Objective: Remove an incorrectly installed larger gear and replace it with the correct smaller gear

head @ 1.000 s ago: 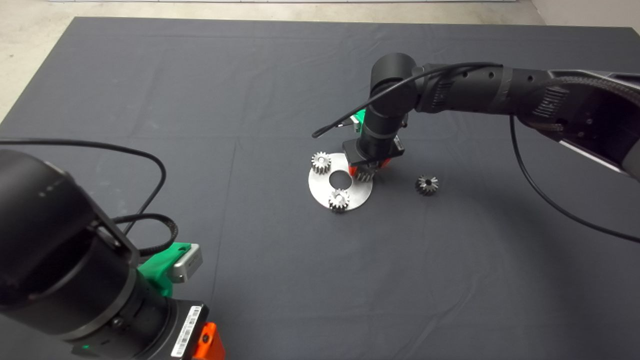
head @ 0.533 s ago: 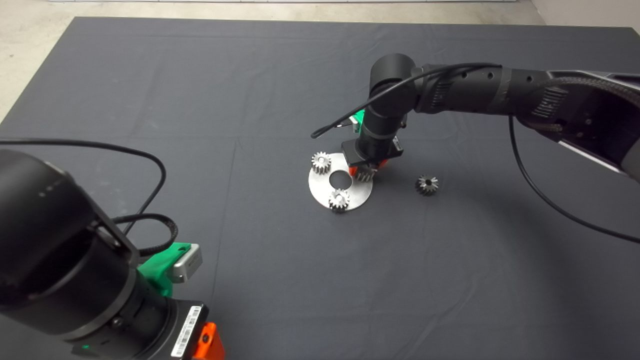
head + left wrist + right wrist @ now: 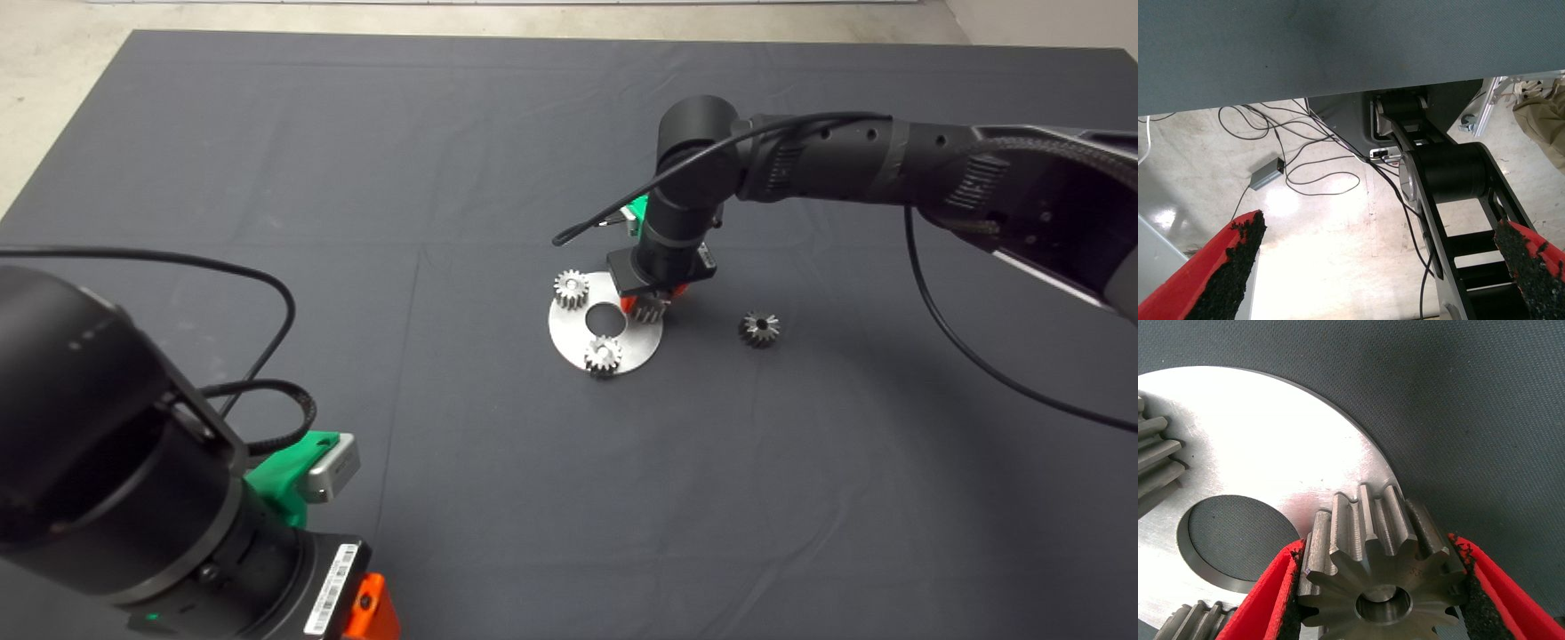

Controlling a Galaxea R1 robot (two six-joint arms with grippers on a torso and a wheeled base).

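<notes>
The right tool clamps the smaller gear at the round plate's edge — the larger gear lies apart (the left tool gapes, parked).

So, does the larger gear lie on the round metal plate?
No, the larger gear lies on the dark mat, apart from the round plate.

Two red fingers with black pads of the left gripper are seen wide apart, with nothing held between them. Beyond the fingers, the dark mat's edge is shown, and past it a pale floor with black cables and a small grey box. A black arm frame is seen near one finger.
</notes>
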